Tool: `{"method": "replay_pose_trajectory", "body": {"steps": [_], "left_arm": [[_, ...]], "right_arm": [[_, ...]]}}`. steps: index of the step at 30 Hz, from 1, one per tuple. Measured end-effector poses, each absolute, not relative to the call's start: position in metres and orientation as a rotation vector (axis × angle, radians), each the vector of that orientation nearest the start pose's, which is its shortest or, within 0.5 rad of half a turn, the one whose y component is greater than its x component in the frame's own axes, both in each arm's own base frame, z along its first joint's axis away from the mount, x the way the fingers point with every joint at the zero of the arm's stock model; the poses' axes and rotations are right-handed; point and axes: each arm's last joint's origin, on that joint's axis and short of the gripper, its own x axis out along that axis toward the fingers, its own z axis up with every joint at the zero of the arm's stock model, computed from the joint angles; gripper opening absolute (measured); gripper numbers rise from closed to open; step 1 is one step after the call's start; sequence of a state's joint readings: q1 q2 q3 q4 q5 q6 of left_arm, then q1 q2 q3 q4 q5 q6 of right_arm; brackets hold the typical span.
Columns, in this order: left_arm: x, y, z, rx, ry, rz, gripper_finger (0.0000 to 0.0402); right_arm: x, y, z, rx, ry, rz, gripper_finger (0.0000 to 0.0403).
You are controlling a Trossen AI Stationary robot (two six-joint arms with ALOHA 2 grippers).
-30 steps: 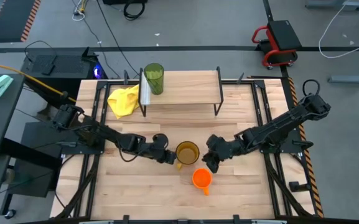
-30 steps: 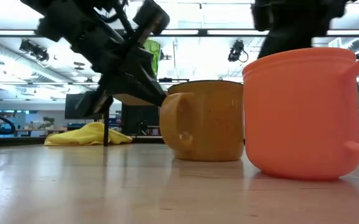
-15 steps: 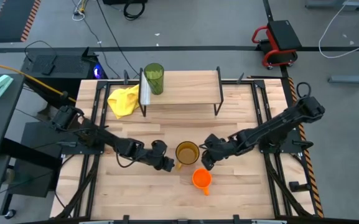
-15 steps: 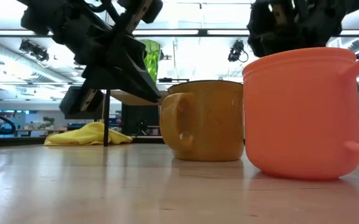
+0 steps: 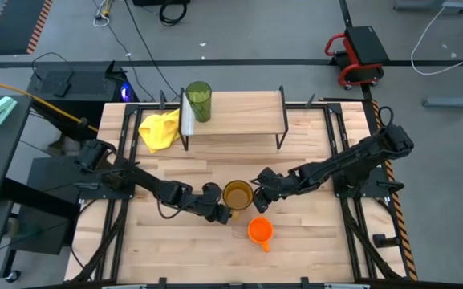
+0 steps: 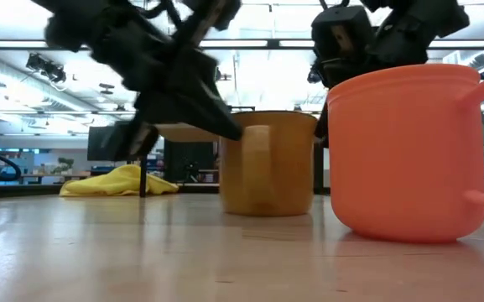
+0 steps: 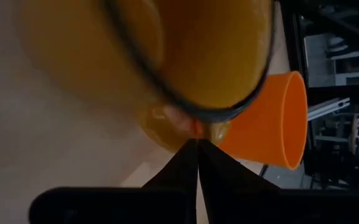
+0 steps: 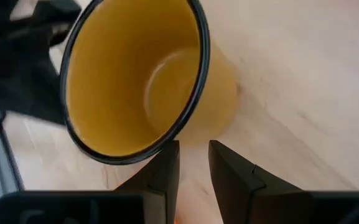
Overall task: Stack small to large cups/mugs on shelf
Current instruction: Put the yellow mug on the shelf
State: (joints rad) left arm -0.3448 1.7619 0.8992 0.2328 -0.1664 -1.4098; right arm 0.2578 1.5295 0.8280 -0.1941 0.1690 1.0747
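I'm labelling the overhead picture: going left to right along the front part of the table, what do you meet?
left gripper → yellow-brown mug → right gripper. The orange mug overlaps these, so it is left out.

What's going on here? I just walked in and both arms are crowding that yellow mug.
The left gripper has its fingers shut at the handle side of the yellow mug, mid-table. The right gripper hovers with fingers apart at the mug's other side, holding nothing. The orange mug stands untouched just in front. On the shelf at the back, only the green tumbler is placed, with a yellow cloth beside it.
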Motion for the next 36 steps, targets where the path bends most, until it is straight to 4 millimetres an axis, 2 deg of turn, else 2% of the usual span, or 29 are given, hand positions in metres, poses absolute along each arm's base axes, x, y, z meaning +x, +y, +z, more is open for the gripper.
{"method": "replay_pose_trajectory", "body": {"steps": [5,9,16,21,25,36], "left_arm": [[0.355,-0.115,0.159,-1.183,0.613,0.253,0.0020],[0.363,-0.117,0.162,-1.161,0.608,0.225,0.0011],[0.360,-0.117,0.165,-1.133,0.641,0.242,0.0019],[0.352,-0.122,0.159,-1.135,0.736,0.294,0.0032],[0.350,-0.124,0.158,-1.141,0.738,0.307,0.0031],[0.360,-0.092,0.158,-1.137,0.676,0.384,0.0011]], "right_arm": [[0.289,0.060,0.180,0.813,0.807,-0.407,0.0094],[0.288,0.061,0.179,0.810,0.826,-0.401,0.0094],[0.284,0.067,0.180,0.798,0.850,-0.384,0.0094],[0.279,0.069,0.193,0.808,0.819,-0.353,0.0094],[0.276,0.071,0.200,0.806,0.801,-0.329,0.0094],[0.277,0.066,0.198,0.789,0.815,-0.326,0.0094]]}}
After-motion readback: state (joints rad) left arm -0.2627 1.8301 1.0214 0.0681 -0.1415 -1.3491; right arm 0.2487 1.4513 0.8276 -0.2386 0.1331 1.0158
